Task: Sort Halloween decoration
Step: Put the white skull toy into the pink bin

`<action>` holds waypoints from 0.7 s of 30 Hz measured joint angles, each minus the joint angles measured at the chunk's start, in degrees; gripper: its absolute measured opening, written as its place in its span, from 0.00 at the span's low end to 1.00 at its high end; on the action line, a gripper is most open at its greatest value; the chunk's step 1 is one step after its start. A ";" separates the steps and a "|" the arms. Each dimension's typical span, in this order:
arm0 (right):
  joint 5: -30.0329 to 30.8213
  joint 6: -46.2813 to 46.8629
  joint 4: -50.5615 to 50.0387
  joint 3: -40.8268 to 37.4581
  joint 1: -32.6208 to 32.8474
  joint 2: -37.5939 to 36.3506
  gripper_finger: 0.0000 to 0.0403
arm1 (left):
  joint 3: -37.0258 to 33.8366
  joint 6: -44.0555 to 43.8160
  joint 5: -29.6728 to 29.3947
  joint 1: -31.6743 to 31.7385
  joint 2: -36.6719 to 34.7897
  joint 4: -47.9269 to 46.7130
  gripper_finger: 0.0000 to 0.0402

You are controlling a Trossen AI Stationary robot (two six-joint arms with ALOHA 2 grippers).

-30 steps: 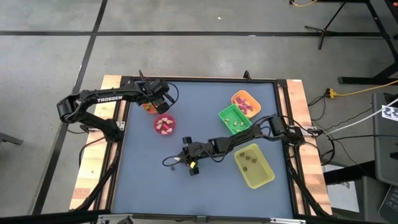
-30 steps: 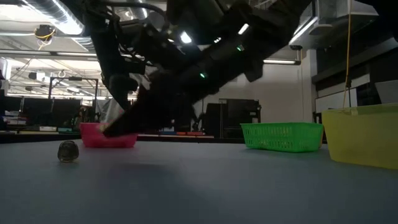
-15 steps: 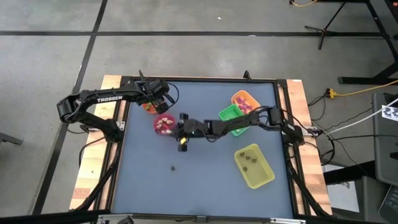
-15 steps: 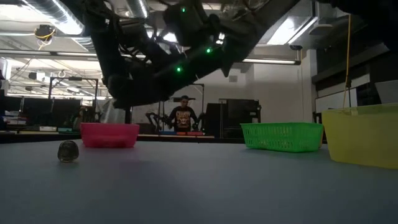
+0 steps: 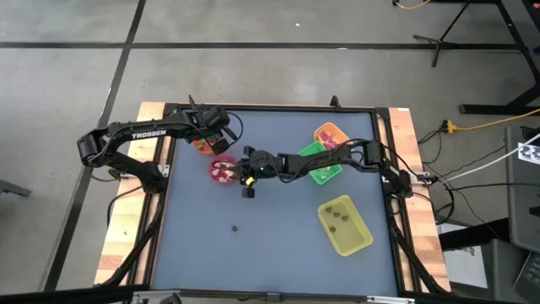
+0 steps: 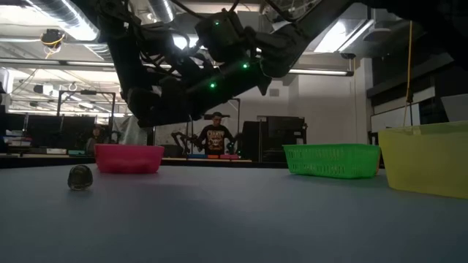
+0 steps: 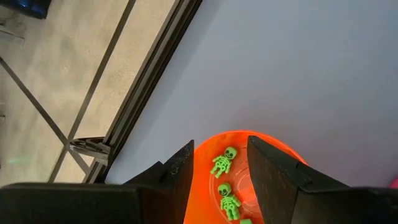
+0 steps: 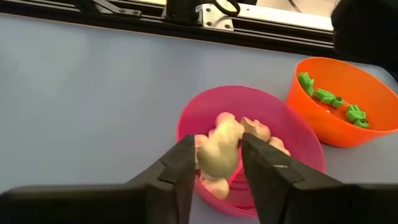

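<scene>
Right end effector (image 8: 214, 163) pinches a cream trinket (image 8: 219, 152) (above pink cup (image 8: 283, 121)).

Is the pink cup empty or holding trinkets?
Holding some: the pink cup has cream-white trinkets piled inside it.

The high view looks straight down from well above, taking in the whole tabletop (image 5: 253, 253) and floor around it. The low view sits at tabletop height near one edge, facing level across into the room. Each wrist view looks close past its own fingers: left onto the orange cup (image 7: 249, 168), right onto the pink cup (image 8: 249, 118), also seen low and high.
</scene>
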 joint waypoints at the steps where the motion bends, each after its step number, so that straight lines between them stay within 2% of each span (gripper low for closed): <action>1: 0.03 0.00 -0.01 0.00 -0.02 0.00 0.32 | 0.00 0.00 0.00 0.00 0.00 0.01 0.33; 6: 3.08 -0.02 -0.01 0.00 -0.04 0.00 0.43 | 0.00 0.00 0.00 0.00 0.00 0.01 0.33; 10: 4.49 -0.02 -0.08 0.00 -0.04 0.00 0.49 | 0.00 0.00 0.00 0.00 0.00 0.01 0.33; 15: 4.66 -0.03 -0.18 0.00 0.00 0.00 0.50 | 0.22 1.04 0.23 -1.09 0.00 3.55 0.33; 21: 4.68 -0.07 -4.80 0.00 -0.04 -1.31 0.50 | 6.69 3.40 0.46 -4.18 0.01 -1.01 0.33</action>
